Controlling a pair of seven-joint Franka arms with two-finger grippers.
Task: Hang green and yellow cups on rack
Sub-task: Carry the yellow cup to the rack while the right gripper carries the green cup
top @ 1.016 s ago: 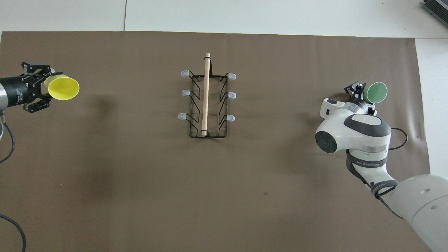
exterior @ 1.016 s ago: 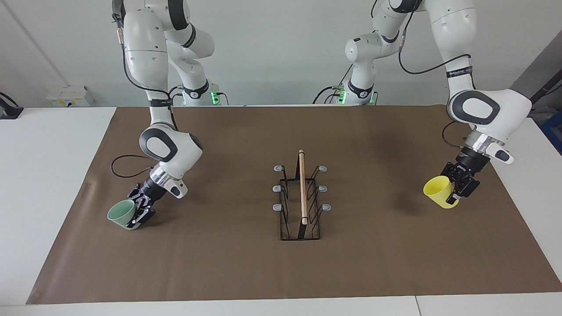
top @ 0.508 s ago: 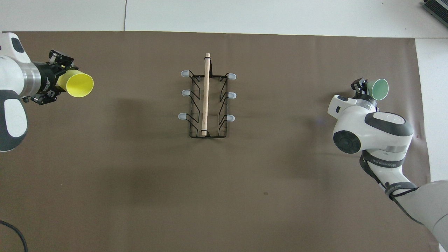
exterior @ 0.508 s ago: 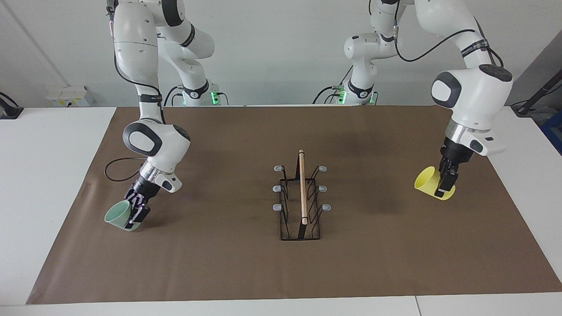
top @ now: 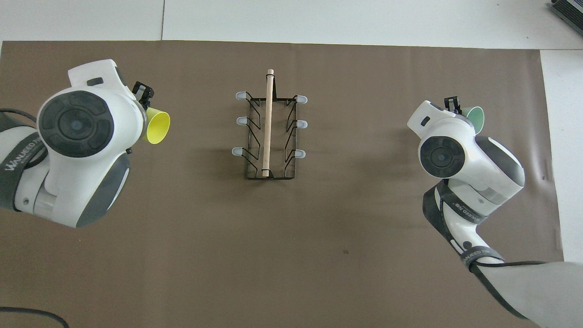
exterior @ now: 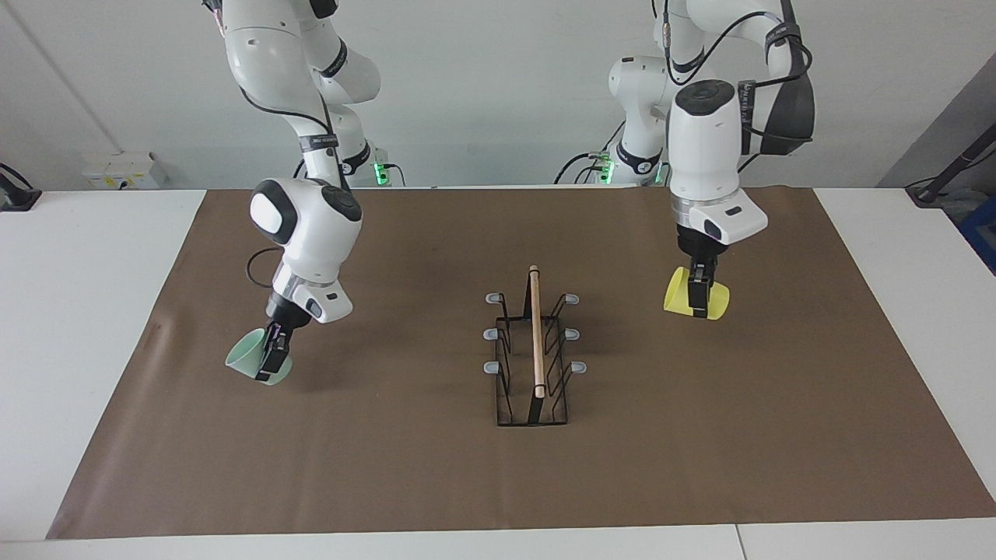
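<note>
The black wire rack [exterior: 535, 342] with its wooden rod stands at the middle of the brown mat; it also shows in the overhead view [top: 268, 132], and all its grey-tipped prongs are bare. My left gripper [exterior: 700, 302] is shut on the yellow cup [exterior: 675, 294] and holds it tilted, above the mat, beside the rack toward the left arm's end. The yellow cup's mouth [top: 158, 127] faces the rack. My right gripper [exterior: 272, 358] is shut on the pale green cup [exterior: 245, 358], tilted, low over the mat toward the right arm's end. The arm partly covers the green cup [top: 477, 117] from above.
The brown mat [exterior: 700, 435] covers most of the white table [exterior: 78, 311]. A black cable [exterior: 257, 268] loops by the right arm's wrist. Open mat lies between each cup and the rack.
Both arms have swung in toward the rack with their cups, the left arm much more. Both wrists have turned to point more steeply down. Both cups stay gripped.
</note>
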